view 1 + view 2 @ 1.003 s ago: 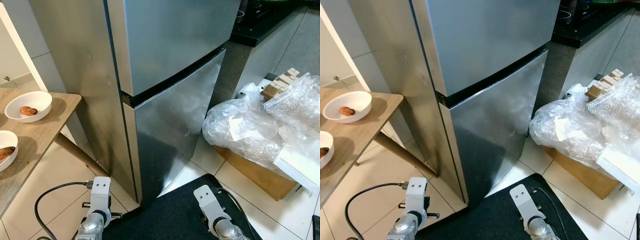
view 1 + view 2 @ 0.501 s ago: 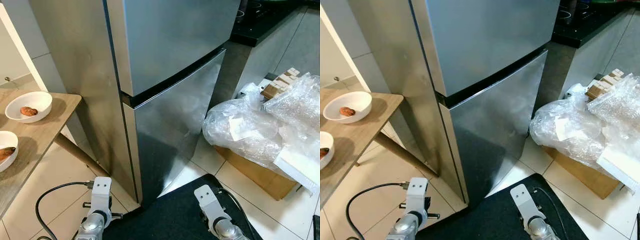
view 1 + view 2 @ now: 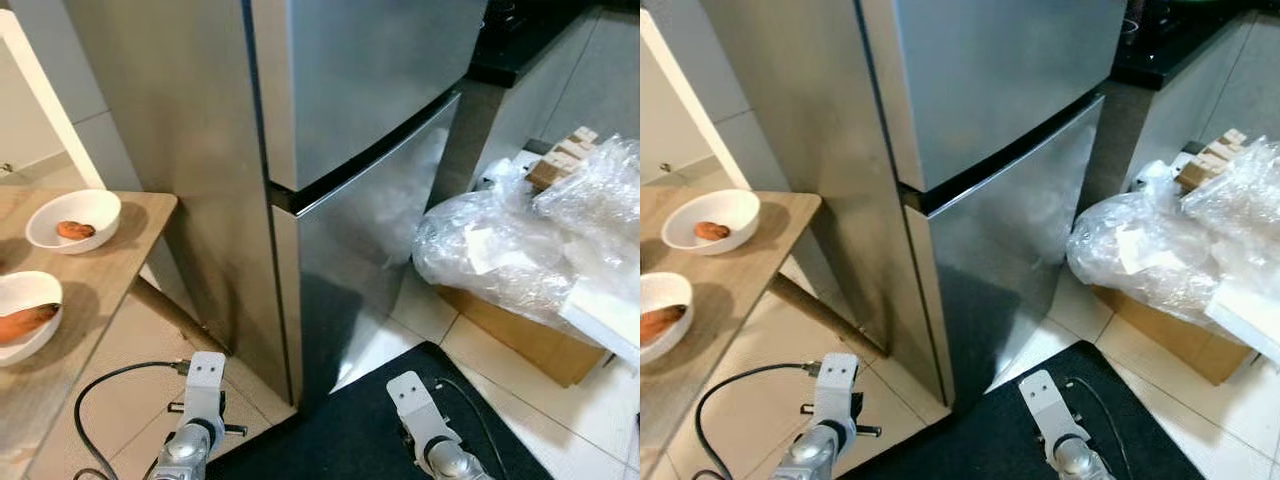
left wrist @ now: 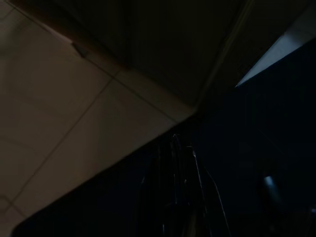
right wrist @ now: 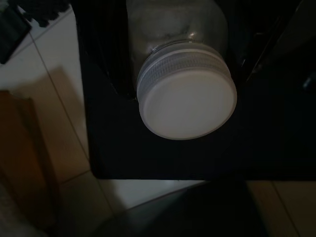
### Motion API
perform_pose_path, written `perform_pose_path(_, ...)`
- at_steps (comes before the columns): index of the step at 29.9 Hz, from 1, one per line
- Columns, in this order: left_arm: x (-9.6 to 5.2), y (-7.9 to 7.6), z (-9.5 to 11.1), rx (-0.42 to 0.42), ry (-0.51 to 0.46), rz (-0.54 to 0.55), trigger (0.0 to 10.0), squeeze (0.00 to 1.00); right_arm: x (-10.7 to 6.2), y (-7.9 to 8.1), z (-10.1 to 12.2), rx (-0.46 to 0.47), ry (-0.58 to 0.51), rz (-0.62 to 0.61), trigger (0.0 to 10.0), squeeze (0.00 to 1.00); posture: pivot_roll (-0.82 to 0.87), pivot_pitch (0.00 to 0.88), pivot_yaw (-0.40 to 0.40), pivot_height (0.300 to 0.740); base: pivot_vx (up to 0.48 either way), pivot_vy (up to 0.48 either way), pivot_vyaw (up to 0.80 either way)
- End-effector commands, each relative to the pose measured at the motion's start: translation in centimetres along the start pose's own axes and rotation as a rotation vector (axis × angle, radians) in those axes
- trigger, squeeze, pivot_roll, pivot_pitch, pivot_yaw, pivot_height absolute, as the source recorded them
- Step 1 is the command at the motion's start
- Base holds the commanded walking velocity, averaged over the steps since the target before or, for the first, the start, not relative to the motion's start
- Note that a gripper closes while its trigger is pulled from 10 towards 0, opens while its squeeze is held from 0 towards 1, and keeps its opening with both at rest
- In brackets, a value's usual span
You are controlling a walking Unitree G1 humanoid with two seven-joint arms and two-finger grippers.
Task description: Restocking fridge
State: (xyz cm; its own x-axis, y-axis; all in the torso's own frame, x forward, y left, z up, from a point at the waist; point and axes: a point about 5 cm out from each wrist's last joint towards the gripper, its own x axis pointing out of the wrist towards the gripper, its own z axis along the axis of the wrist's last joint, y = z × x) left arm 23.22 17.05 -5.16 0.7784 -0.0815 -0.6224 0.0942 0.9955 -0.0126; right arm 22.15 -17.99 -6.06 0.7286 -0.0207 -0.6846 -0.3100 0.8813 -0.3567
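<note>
The right tool (image 5: 182, 84) is clenched around a clear jar (image 5: 177, 29) with a white lid (image 5: 186, 101), held low over the black mat (image 3: 340, 430) at 6 o'clock. The steel fridge (image 3: 370, 150) stands closed at 12. The left tool's (image 4: 180, 163) grip cannot be told.

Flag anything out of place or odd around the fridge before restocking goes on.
Bubble wrap is heaped loosely over a cardboard box on the floor right of the fridge, spilling over its edge. The fridge doors are shut, while the right gripper holds a white-lidded jar.
</note>
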Motion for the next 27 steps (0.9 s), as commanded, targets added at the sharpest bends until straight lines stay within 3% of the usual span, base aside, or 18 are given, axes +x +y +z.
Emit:
perform_pose_path(1,-0.13,0.14,-0.4,0.02,0.018,-0.005,10.0,0.0,-0.04,0.13,0.01,0.009,-0.007,-0.003,10.0,0.0,-0.1,0.031,0.042,0.74,0.0,0.0,0.0)
perform_pose_path(22,0.11,-0.42,0.09,0.027,0.006,-0.021,10.0,0.0,-0.22,-0.37,-0.74,0.026,0.013,-0.021,10.0,0.0,-0.11,0.049,0.045,0.74,0.0,0.0,0.0)
perform_pose_path(27,0.09,-0.49,0.02,0.023,0.005,-0.017,10.0,0.0,-0.21,-0.57,-0.78,0.043,0.018,-0.021,10.0,0.0,-0.11,0.051,0.043,0.74,0.0,0.0,-0.48)
